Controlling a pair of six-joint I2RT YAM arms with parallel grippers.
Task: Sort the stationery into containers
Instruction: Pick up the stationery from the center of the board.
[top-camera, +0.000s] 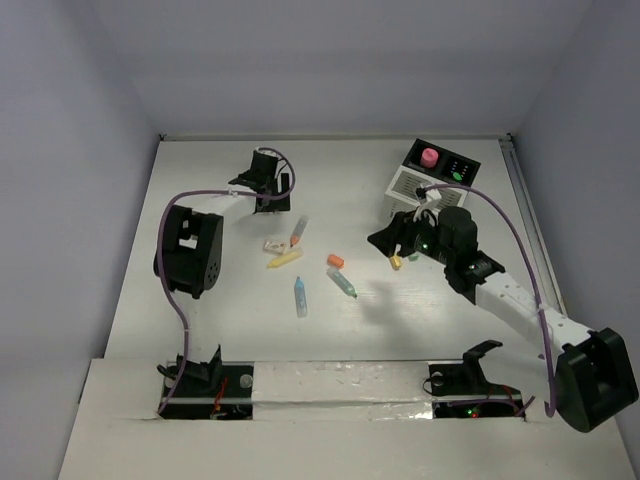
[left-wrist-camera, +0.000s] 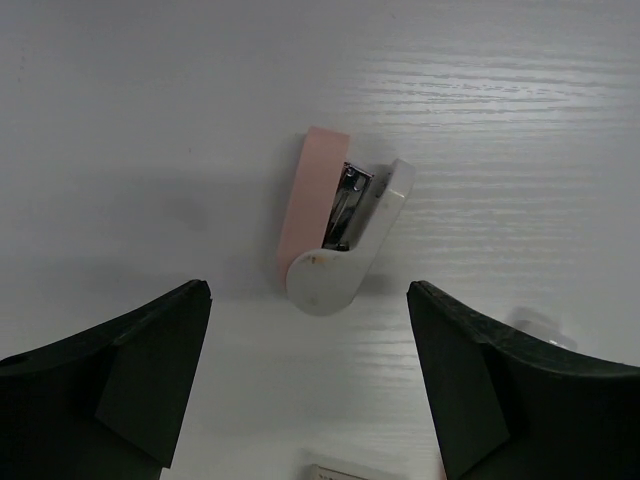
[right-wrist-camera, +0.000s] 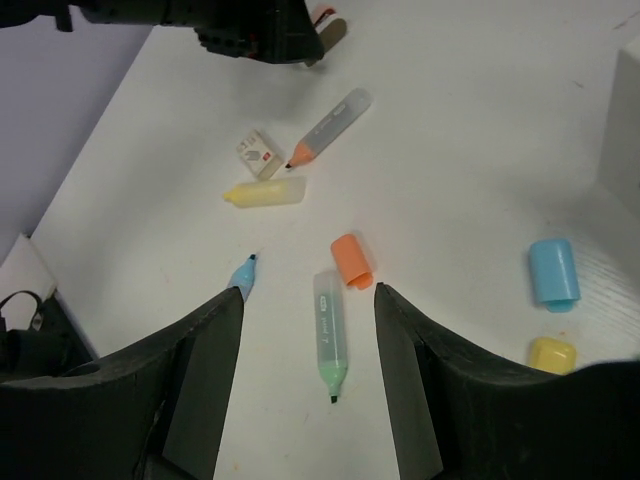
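Overhead, pens (top-camera: 300, 296) lie scattered across the counter (top-camera: 200, 330), with the white box (top-camera: 408, 183) far right. Left wrist: the released left tool (left-wrist-camera: 308, 292) hovers over a pink stapler (left-wrist-camera: 335, 235). Right wrist: the right tool (right-wrist-camera: 308, 292), released, hangs above a green pen (right-wrist-camera: 329, 335)

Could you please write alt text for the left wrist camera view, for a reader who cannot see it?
A small pink-and-white stapler lies on the white table, just beyond the open left hand. Its two dark fingers fill the lower corners, holding nothing.
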